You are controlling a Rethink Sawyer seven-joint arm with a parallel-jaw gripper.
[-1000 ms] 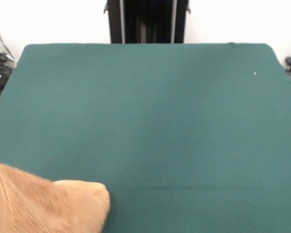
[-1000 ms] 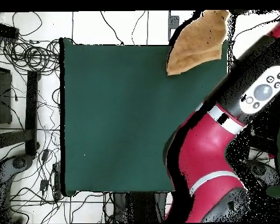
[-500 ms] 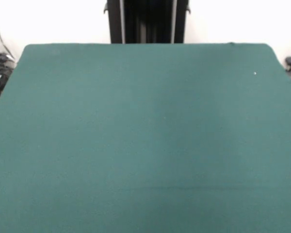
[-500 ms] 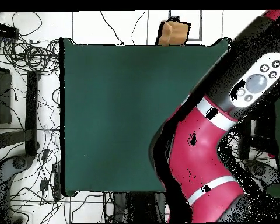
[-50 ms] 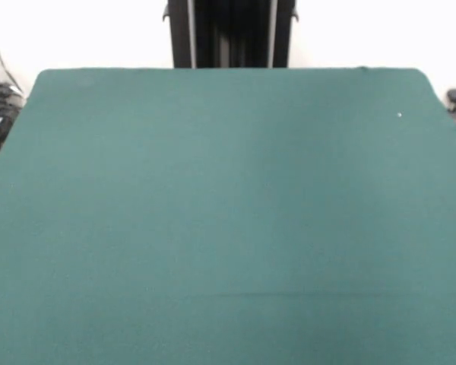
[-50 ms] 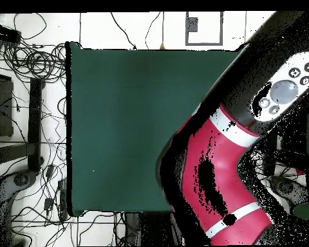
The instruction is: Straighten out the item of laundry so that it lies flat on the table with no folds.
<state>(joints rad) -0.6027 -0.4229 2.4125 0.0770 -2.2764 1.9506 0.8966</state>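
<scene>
The table (image 5: 228, 190) lies bare under its dark green cloth in the front view, with no item of laundry on it. In the overhead view the table (image 6: 125, 128) is also bare. Only a tiny tan sliver (image 6: 162, 46) shows at its top edge, too small to tell whether it is the item of laundry. The red and black arm (image 6: 221, 173) covers the table's right side and runs up to the top right. Neither view shows my gripper.
Tangled cables (image 6: 28, 64) lie on the floor left of the table in the overhead view. A small white speck (image 5: 399, 115) sits on the cloth at the far right in the front view.
The tan towel was at the front view's lower left corner a second ago, then hung past the table's edge in the overhead view. Now it is all but gone. The arm has swung further over the table.
</scene>
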